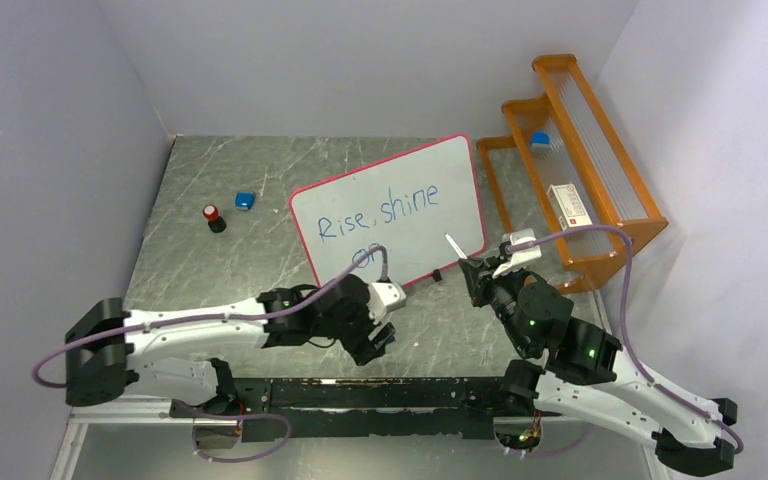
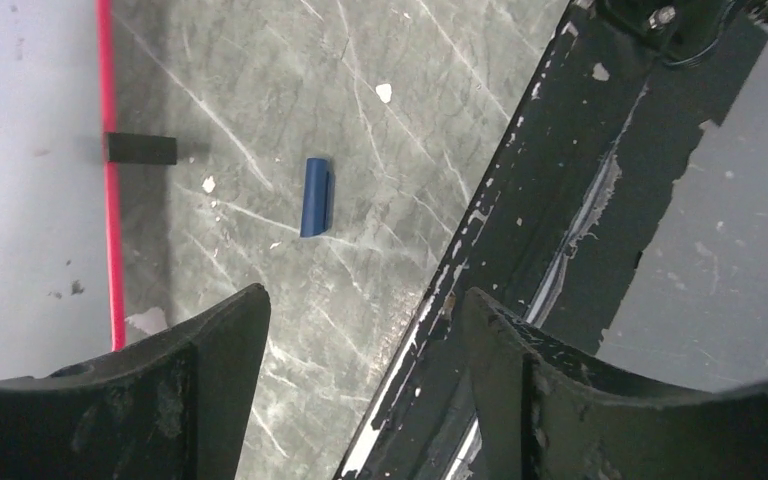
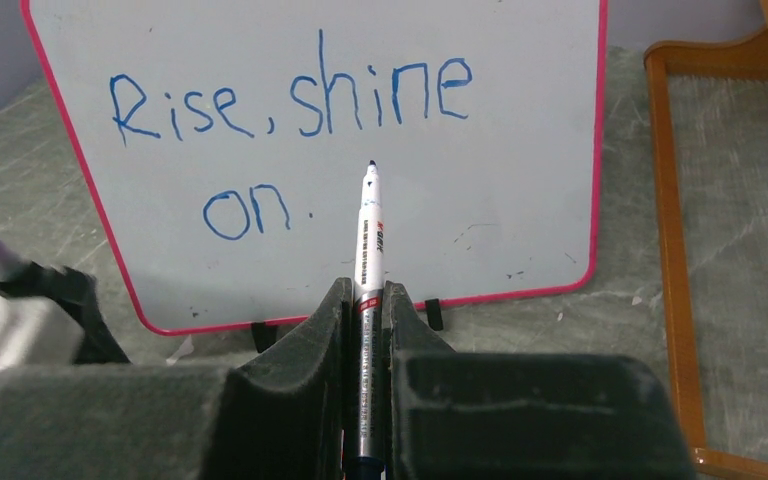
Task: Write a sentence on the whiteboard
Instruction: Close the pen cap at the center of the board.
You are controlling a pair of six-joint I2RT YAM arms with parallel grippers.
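Observation:
The whiteboard leans near the table's middle, pink-red framed, also in the right wrist view. The sentence reads "Rise, shine on." in blue, in two lines. My right gripper is shut on a white marker with its dark tip pointing at the board right of "on."; I cannot tell whether the tip touches. In the top view the marker is at the board's lower right. My left gripper is open and empty, low in front of the board's near edge. A blue marker cap lies on the table.
An orange tiered rack stands at the right with a white box and a blue item. A red-topped black object and a small blue block sit left of the board. A black rail runs along the near edge.

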